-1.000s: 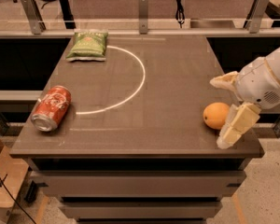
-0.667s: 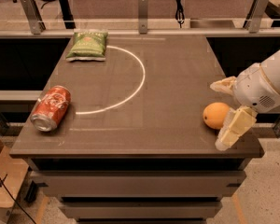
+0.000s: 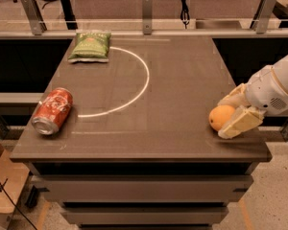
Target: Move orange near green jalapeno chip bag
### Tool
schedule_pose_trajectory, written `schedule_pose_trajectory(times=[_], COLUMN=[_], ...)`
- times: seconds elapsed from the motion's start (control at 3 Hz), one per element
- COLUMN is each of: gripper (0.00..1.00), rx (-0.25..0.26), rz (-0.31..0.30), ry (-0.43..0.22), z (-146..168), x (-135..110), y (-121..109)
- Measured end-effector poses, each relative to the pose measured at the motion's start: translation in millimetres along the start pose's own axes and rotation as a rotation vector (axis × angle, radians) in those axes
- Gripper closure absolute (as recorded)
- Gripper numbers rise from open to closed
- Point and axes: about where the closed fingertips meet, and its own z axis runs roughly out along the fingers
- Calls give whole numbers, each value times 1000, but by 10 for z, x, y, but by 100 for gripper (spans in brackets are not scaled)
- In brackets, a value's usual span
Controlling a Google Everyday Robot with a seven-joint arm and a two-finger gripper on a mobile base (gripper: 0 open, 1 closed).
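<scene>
The hand is low over the near right corner of the dark surface, at the end of a fat white arm that comes in from the side. Its two pale fingers are spread apart. The orange sits on the surface right between them, with one finger on its far side and one on its near side. The near finger is right up against the orange, but I cannot tell if it is pressing on it. A thin white curved line is painted on the surface a good way out from the hand, past the middle. Further off, all the way across the surface from the hand, a red can lies on its side near the other edge, with its silver top turned to the front. Farthest from the hand is the green bag. It lies flat in the far corner across from the hand, just beside the far end of the white line. The orange and the green bag are well apart, almost corner to corner.
</scene>
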Motion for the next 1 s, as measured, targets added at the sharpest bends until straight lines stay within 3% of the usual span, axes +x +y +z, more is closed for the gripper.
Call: schedule_pose_trajectory(times=[0.33,0.67,1.0], gripper=[62,86,100], rx=[4,29,73], rz=[18,12,-24], ry=[9,-4,-68], z=[13,-89,-344], x=[64,-50,-423], y=[-37,-118,-286])
